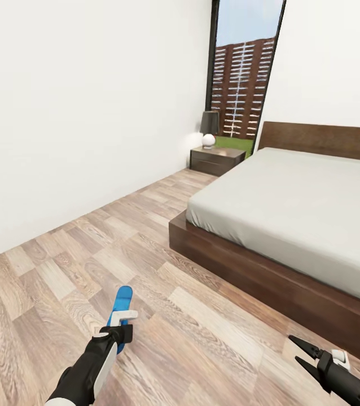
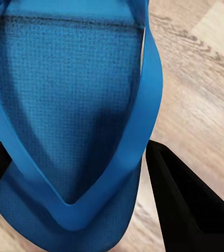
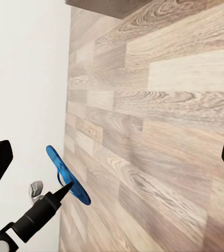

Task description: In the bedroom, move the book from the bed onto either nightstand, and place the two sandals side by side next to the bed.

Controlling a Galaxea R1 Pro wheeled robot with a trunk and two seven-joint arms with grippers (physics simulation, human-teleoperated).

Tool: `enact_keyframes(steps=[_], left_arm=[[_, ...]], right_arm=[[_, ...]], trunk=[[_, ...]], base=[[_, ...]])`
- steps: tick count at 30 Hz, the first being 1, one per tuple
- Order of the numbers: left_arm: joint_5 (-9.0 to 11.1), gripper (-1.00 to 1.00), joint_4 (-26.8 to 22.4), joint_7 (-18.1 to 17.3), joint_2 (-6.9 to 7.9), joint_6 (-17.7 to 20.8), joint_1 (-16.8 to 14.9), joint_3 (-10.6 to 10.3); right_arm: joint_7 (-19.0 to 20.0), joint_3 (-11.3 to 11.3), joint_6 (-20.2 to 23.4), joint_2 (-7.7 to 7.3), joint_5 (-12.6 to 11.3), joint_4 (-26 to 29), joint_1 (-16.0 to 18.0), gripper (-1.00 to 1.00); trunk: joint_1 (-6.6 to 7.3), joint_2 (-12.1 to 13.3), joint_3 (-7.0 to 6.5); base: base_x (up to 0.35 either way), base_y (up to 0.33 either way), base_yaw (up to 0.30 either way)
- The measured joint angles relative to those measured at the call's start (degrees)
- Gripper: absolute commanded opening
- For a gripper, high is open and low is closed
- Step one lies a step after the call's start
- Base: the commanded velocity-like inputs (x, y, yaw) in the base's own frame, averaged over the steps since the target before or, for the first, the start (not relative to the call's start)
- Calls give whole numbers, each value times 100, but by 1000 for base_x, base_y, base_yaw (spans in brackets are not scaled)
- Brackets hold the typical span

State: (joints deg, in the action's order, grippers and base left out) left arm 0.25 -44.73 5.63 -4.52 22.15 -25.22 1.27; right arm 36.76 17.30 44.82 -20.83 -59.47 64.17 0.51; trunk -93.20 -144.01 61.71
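Here the left gripper (image 1: 124, 322) has its fingers closed on 1 sandal (image 1: 121, 309), held above the floor (image 1: 214, 338) well short of the bed (image 1: 293, 220). The right gripper (image 1: 305, 355) hangs empty, fingers spread wide, near the bed's front edge.

sandal (image 2: 64, 121): heel end and one edge cut off in left wrist view; in head view the left gripper (image 1: 122, 327) covers its near part | left gripper fingers (image 2: 185, 205): bases out of frame in left wrist view (tips visible) | bed (image 1: 293, 225): cut by right edge | right gripper (image 1: 307, 355): arm cropped at corner
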Motion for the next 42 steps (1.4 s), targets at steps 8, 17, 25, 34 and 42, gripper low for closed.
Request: enact_keyframes(steps=[8, 17, 25, 34, 42], left_arm=[[1, -100, 0, -1, 1, 0, 0, 0], [5, -100, 0, -5, 0, 0, 0, 0], [2, -100, 0, -5, 0, 0, 0, 0], [5, -100, 0, -6, 0, 0, 0, 0], [5, -100, 0, -6, 0, 0, 0, 0]], right_arm=[[0, -3, 0, 0, 1, 0, -1, 100], [0, -5, 0, 0, 5, 0, 0, 100], [-3, -2, 0, 0, 5, 0, -1, 100], [-9, -6, -5, 0, 5, 0, -1, 100], [-9, -6, -6, 0, 5, 0, -1, 100]], trunk=[[21, 11, -177], [44, 23, -377], [64, 34, -554], [88, 46, -754], [108, 56, -931]], base=[[0, 0, 0], [0, 0, 0], [0, 0, 0], [0, 0, 0], [0, 0, 0]])
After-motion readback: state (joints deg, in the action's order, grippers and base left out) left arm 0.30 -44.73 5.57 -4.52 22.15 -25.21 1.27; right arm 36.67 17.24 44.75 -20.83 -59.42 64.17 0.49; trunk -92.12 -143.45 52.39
